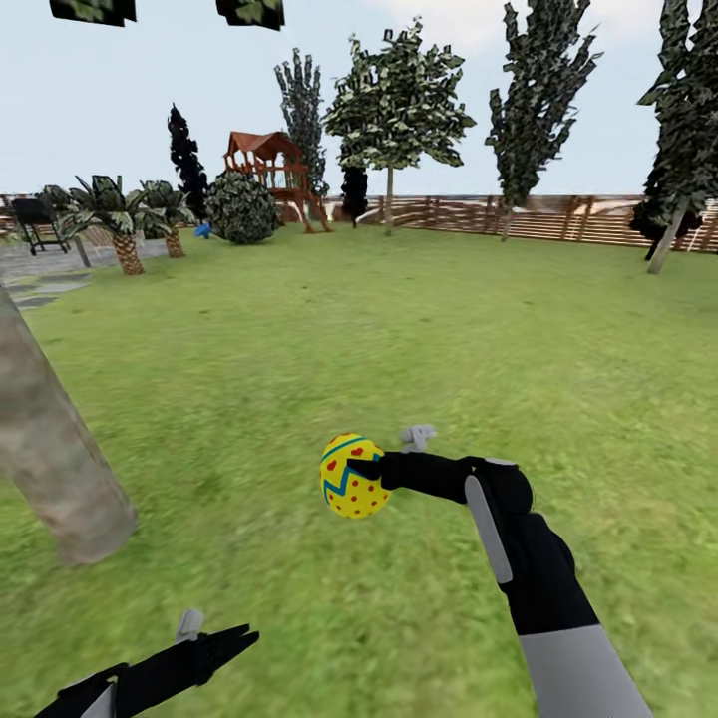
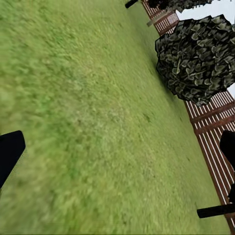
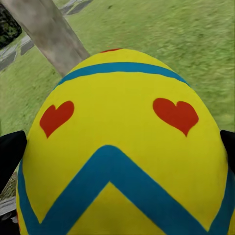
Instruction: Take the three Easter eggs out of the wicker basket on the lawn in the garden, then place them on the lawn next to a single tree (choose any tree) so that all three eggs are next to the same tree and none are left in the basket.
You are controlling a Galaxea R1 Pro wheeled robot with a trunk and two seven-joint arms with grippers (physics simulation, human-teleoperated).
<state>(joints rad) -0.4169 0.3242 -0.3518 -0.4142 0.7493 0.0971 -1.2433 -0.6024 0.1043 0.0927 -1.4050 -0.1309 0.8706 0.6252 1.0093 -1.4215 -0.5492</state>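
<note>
The right gripper [image 1: 361, 477], black-fingered at the end of a black and grey arm, is clamped on a yellow Easter egg [image 1: 351, 476] painted with blue zigzag bands and red heart-shaped marks. The egg is held in the air above the mottled green lawn [image 1: 399, 329], in the lower centre of the head view. In the right wrist view, the egg [image 3: 122, 147] sits between the two black fingertips [image 3: 10, 156], one at each side of the shell, with the lawn [image 3: 186, 34] beyond it.

A thick, smooth grey-beige tree trunk [image 1: 50, 449] rises at a slant from the grass on the robot's left side, near the held egg but apart from it. The same trunk [image 3: 49, 29] appears beyond the egg in the right wrist view.

The left gripper [image 1: 224, 643] hangs low over the grass; its jaws stand apart and hold nothing. In the left wrist view its dark fingertips [image 2: 9, 154] sit at opposite edges, with bare grass [image 2: 98, 122] between them, and a dark leafy shrub [image 2: 198, 58] stands against a brown slatted wooden fence [image 2: 215, 142].

At the far end of the lawn, the fence [image 1: 558, 217] runs behind several tall dark trees [image 1: 399, 110], a wooden playset [image 1: 274, 170], a round shrub [image 1: 241, 207] and short palms [image 1: 118, 214]
</note>
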